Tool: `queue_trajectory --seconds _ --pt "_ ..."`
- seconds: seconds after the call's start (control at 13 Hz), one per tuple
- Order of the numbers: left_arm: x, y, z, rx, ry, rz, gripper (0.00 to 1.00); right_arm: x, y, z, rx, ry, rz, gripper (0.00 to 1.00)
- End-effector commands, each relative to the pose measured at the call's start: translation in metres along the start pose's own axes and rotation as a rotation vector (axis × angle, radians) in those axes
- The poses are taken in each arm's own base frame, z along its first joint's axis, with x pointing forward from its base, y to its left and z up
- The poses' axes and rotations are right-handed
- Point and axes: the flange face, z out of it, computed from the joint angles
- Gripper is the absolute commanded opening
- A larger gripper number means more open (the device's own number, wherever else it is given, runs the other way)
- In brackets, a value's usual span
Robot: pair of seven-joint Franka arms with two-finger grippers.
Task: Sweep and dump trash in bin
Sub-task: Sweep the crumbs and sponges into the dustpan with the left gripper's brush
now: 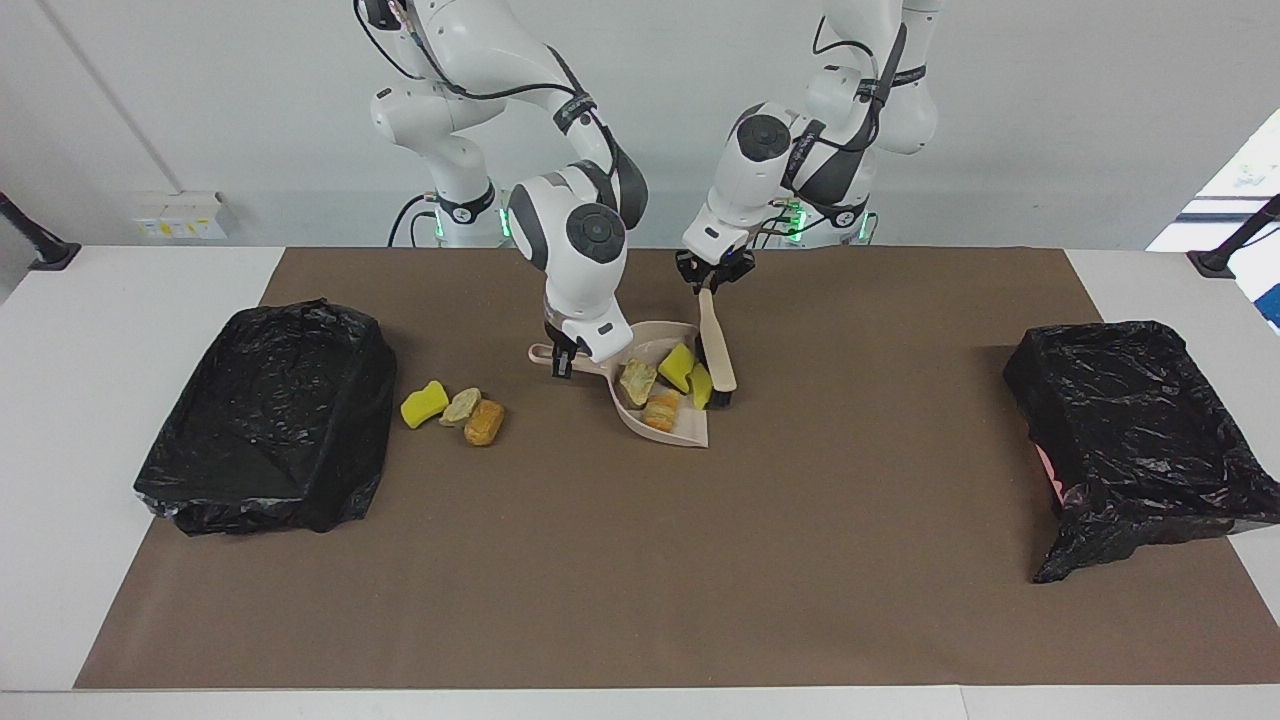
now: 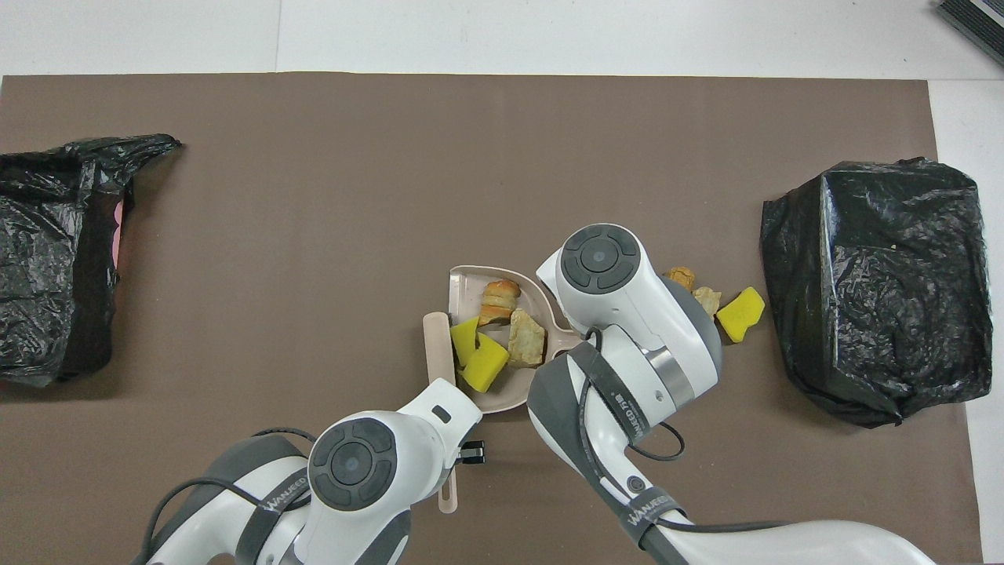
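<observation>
My right gripper (image 1: pixel 562 365) is shut on the handle of the beige dustpan (image 1: pixel 652 332), which lies mid-mat. In the pan lie a yellow sponge chunk (image 1: pixel 677 367), a pale rock-like bit (image 1: pixel 636 380) and a bread-like piece (image 1: pixel 662 408). My left gripper (image 1: pixel 712 278) is shut on the handle of the brush (image 1: pixel 717 345). The brush head presses a second yellow chunk (image 1: pixel 700 385) into the pan's open side. Three more trash lumps, yellow (image 1: pixel 424 403), beige (image 1: pixel 461 405) and orange-brown (image 1: pixel 484 422), lie on the mat beside the bin (image 1: pixel 265 415) at the right arm's end.
A second bin (image 1: pixel 1135 430) lined with a black bag stands at the left arm's end of the brown mat (image 1: pixel 640 580). In the overhead view the arms cover the pan's handle and part of the brush (image 2: pixel 436 345).
</observation>
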Motion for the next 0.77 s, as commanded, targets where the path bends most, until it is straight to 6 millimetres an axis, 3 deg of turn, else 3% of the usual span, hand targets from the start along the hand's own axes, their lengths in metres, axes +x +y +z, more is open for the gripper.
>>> queue_trajectory --seconds 0.0,0.15,0.39,0.69 --pt "0.000 0.023 -0.006 -0.031 -0.001 0.034 0.00 -0.003 -0.003 -0.004 -0.008 -0.021 0.012 0.00" --pt "0.005 0.031 -0.010 -0.033 -0.003 0.019 0.00 -0.003 -0.003 -0.005 -0.009 -0.017 0.015 0.00" --pt "0.009 0.018 -0.016 0.005 -0.043 -0.016 0.00 -0.005 -0.002 -0.006 -0.002 -0.001 0.048 0.00" --pt "0.023 -0.004 -0.025 0.135 -0.025 -0.035 0.00 -0.035 0.010 -0.023 0.005 0.067 0.145 0.00"
